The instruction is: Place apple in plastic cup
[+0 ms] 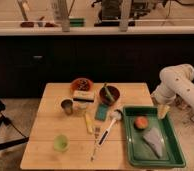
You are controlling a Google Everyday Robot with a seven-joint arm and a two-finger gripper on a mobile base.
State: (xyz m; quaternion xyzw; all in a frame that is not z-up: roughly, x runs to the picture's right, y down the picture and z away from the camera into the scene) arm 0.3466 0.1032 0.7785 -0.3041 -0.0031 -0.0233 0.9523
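The apple, small, round and orange-red, lies in the far part of a green tray at the table's right. The plastic cup, translucent light green, stands upright near the table's front left, far from the apple. My white arm reaches in from the right. The gripper hangs at its end over the tray's far right corner, right of and behind the apple.
A grey cloth lies in the tray. On the wooden table are a dark grey metal cup, a red bowl, a dark bowl, a white block, a teal packet, a white-headed utensil and a fork.
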